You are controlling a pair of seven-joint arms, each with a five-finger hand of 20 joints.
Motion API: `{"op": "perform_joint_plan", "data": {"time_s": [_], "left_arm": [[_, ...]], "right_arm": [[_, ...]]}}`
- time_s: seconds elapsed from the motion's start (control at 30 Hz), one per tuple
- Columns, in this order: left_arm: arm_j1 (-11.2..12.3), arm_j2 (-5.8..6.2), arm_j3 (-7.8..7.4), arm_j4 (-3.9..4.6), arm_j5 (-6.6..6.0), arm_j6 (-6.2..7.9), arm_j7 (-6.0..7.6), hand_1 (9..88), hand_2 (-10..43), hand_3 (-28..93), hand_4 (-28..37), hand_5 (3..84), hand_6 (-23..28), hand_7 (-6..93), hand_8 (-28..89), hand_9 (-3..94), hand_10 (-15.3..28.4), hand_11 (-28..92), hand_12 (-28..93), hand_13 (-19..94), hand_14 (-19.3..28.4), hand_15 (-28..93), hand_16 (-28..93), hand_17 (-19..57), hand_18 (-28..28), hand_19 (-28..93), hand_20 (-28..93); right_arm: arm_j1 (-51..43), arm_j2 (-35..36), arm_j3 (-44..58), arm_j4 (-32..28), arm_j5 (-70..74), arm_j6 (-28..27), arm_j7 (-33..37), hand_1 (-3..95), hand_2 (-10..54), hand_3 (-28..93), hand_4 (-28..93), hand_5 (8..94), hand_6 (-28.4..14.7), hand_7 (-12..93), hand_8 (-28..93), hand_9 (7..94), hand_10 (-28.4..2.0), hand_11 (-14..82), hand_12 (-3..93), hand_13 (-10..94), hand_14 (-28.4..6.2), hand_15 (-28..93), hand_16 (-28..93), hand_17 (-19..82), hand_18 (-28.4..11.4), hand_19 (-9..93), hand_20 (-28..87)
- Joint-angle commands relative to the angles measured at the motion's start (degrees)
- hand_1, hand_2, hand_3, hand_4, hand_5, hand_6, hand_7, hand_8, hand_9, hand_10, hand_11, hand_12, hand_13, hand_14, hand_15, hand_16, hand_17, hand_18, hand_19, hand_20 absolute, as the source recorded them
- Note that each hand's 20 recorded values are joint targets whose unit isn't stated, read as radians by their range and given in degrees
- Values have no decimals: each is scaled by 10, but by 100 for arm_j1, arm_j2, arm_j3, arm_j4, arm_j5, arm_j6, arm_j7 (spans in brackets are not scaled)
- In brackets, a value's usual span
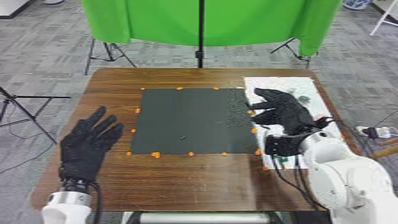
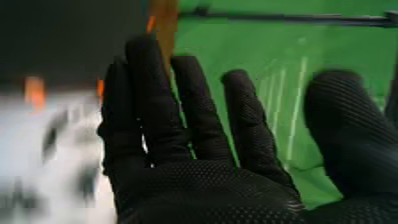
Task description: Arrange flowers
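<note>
Hovering open, right hand [image 1: 288, 113]

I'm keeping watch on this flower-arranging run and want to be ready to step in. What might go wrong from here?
The cables trailing from the right arm could snag or drag the white sheet as that arm moves. The right hand is over the sheet, its fingers close to the dark mat, so a low sweep might rumple the sheet or shift the mat. It could also knock the orange markers along the mat's edge.
</note>
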Motion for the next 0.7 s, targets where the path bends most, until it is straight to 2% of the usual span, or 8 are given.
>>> {"op": "perform_joint_plan", "data": {"time_s": [0.03, 0.07, 0.1, 0.17, 0.2, 0.23, 0.43, 0.7], "left_arm": [[148, -10, -7, -51, 43, -79, 25, 196, 94, 786, -283, 372, 89, 95, -90, 322, 185, 209, 96, 231, 258, 441, -78, -106, 252, 514, 58], [125, -36, -8, -37, 56, -79, -13, 197, 94, 785, -283, 372, 89, 95, -90, 322, 186, 209, 96, 231, 258, 442, -78, -106, 252, 514, 58], [141, -29, 4, -41, 47, -66, 18, 197, 94, 786, -283, 372, 89, 95, -90, 322, 186, 209, 96, 231, 258, 443, -78, -106, 252, 515, 58], [109, -51, 8, -16, 59, -153, -34, 198, 94, 785, -283, 372, 90, 95, -90, 323, 187, 211, 96, 231, 259, 445, -79, -106, 252, 515, 58], [89, -64, 15, -12, 64, -150, -52, 198, 94, 785, -283, 372, 90, 95, -90, 324, 189, 212, 96, 231, 259, 445, -79, -106, 252, 516, 58], [81, -50, 33, -7, 52, -133, -14, 198, 95, 785, -283, 372, 90, 95, -90, 324, 189, 213, 96, 231, 259, 447, -79, -106, 252, 516, 58], [62, -62, 3, -12, 64, -134, -30, 198, 95, 784, -283, 372, 90, 96, -90, 324, 189, 214, 96, 233, 262, 455, -81, -107, 252, 518, 57], [166, -136, -46, -53, 73, -115, -143, 198, 95, 785, -283, 371, 90, 96, -90, 326, 191, 217, 96, 235, 264, 462, -83, -107, 253, 519, 56]], "right_arm": [[772, 676, -856, -209, -2953, 257, 2706, 318, 17, 765, -242, 510, -58, 150, -131, 646, -205, 251, 127, 639, -168, 576, 68, 327, -247, 915, -25], [787, 720, -957, -205, -3266, 106, 2897, 334, 2, 759, -238, 529, -64, 143, -128, 669, -206, 263, 131, 663, -162, 590, 73, 360, -241, 925, -2], [838, 741, -1080, -175, -3576, -83, 3089, 348, -10, 750, -234, 549, -69, 135, -123, 689, -206, 275, 137, 686, -157, 605, 78, 392, -234, 930, 37], [860, 793, -1235, -150, -4094, -553, 3419, 366, -32, 741, -225, 576, -76, 130, -119, 717, -206, 297, 144, 717, -150, 619, 83, 433, -229, 932, 82], [866, 791, -1282, -135, -4260, -775, 3546, 371, -43, 740, -223, 585, -78, 130, -117, 731, -204, 313, 150, 727, -147, 619, 84, 445, -227, 932, 93], [856, 790, -1312, -119, -4388, -968, 3632, 379, -52, 738, -222, 598, -81, 128, -116, 741, -203, 326, 155, 741, -147, 613, 84, 456, -227, 932, 96], [889, 630, -1398, 28, -4635, -2344, 4088, 408, -80, 726, -217, 662, -92, 140, -105, 765, -206, 381, 175, 767, -141, 604, 94, 482, -227, 932, 97], [918, 433, -1534, 303, -4403, -3020, 4279, 413, -83, 719, -216, 688, -96, 174, -99, 758, -209, 402, 182, 767, -140, 614, 103, 484, -229, 932, 126]]}}
